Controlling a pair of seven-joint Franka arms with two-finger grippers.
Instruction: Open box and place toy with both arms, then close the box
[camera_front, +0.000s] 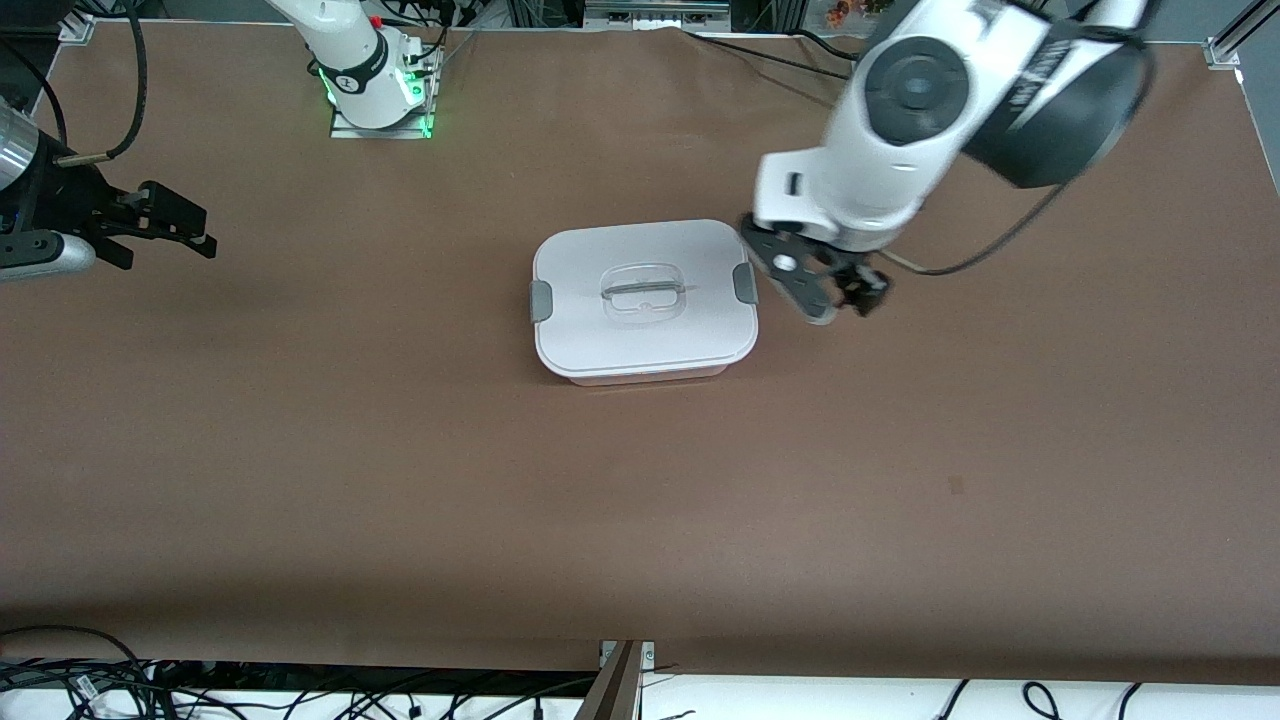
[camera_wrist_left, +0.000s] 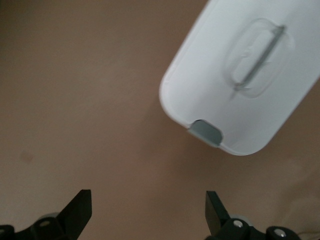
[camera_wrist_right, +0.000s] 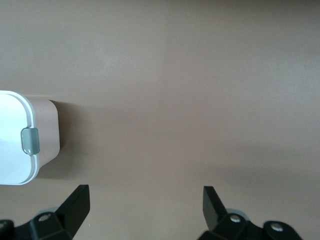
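The box (camera_front: 600, 340) stands in the middle of the brown table, its white lid on and both grey clips (camera_front: 743, 283) down. It also shows in the left wrist view (camera_wrist_left: 215, 90) and, at the edge, in the right wrist view (camera_wrist_right: 15, 140). My left gripper (camera_front: 840, 298) is open and empty, high over the table just beside the box's end toward the left arm; its black fingertips (camera_wrist_left: 80, 205) frame bare table. My right gripper (camera_front: 195, 232) is open and empty, apart from the box at the right arm's end of the table. The toy is not in view.
The right arm's base (camera_front: 375, 90) with a green light stands at the table's back edge. Loose cables (camera_front: 80, 670) lie below the table's front edge. A small dark spot (camera_front: 956, 485) marks the tabletop nearer the front camera than the box.
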